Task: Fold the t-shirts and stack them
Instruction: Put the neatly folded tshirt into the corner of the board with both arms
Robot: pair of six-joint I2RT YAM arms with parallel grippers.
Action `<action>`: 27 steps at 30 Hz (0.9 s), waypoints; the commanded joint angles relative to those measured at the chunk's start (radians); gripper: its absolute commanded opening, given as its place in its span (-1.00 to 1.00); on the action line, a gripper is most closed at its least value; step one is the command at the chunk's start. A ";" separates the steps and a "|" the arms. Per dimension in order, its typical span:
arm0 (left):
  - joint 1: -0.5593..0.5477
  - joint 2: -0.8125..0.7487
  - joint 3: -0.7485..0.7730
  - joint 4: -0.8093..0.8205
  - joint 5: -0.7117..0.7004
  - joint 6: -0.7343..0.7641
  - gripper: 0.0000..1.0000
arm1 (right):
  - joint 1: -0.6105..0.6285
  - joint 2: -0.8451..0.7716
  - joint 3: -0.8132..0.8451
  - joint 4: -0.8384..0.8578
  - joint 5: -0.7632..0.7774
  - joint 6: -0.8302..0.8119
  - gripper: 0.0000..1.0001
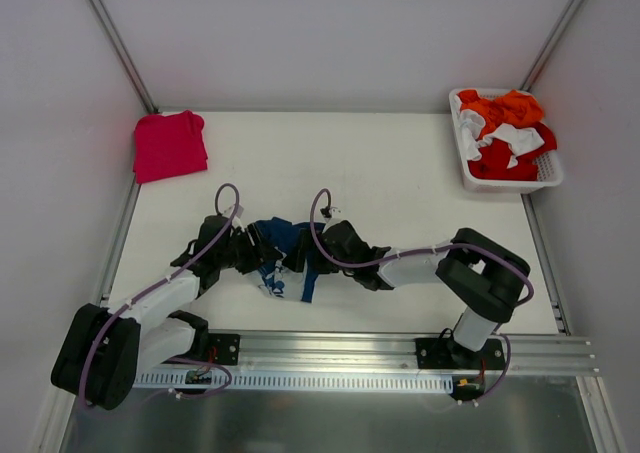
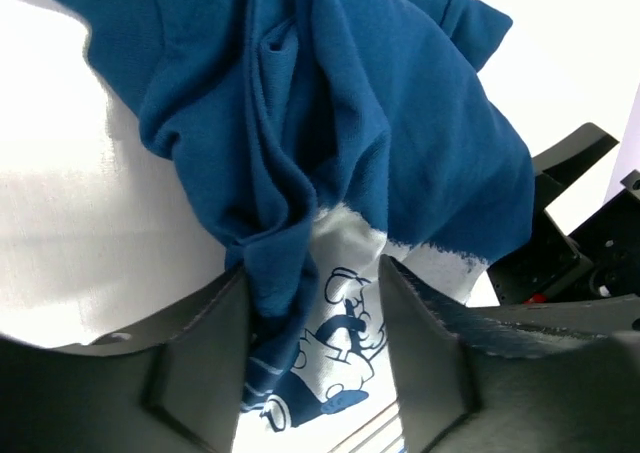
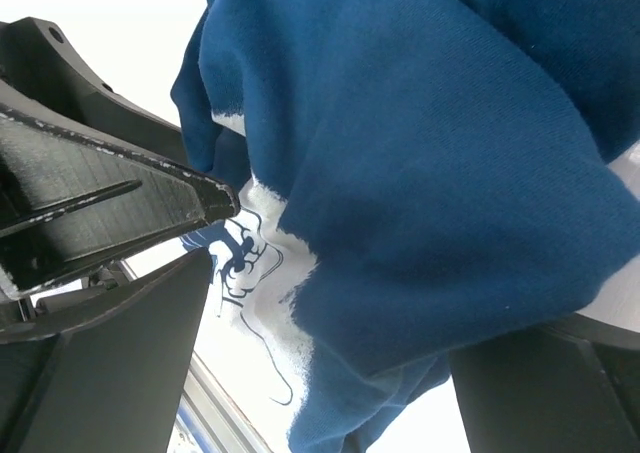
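Top external: navy t-shirt [image 1: 285,245] bunched at front middle of table [image 1: 400,173]; red t-shirt [image 1: 168,145] laid at far-left corner. Navy cloth flanked by left gripper [image 2: 312,293], clench cannot be told; right gripper [image 3: 330,353] splayed wide around it.

The light is bright and even and comes from overhead. It is soft enough that the arms [image 1: 170,298] throw only faint, short shadows on the white tabletop [image 1: 400,173]. The top view is sharp throughout, though the side walls [image 1: 60,123] lean outward toward the edges. The red t-shirt [image 1: 170,145] looks oversaturated, its folds nearly lost. In the left wrist view the tabletop behind burns out to plain white. The blue t-shirt [image 2: 380,123] is crisp there, with the weave showing and deep shadow in its creases. The left fingers [image 2: 190,373] sit dark and slightly soft at the bottom edge. In the right wrist view the cloth is sharp, and the right fingers [image 3: 100,373] are near-black, almost without detail.
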 commanded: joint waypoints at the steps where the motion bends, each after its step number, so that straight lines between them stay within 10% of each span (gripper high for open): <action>1: -0.011 0.001 -0.002 0.024 0.024 0.014 -0.05 | 0.012 -0.003 -0.002 -0.046 -0.022 0.002 0.84; 7: -0.011 0.003 0.006 -0.011 0.007 0.037 -0.17 | 0.021 -0.069 -0.004 -0.203 0.065 -0.050 0.76; 22: -0.020 0.055 0.033 -0.011 -0.025 0.064 -1.00 | 0.041 0.018 0.107 -0.362 0.095 -0.110 -0.99; 27: -0.025 0.093 0.097 -0.037 -0.046 0.092 -1.00 | 0.041 0.063 0.159 -0.378 0.072 -0.144 -0.99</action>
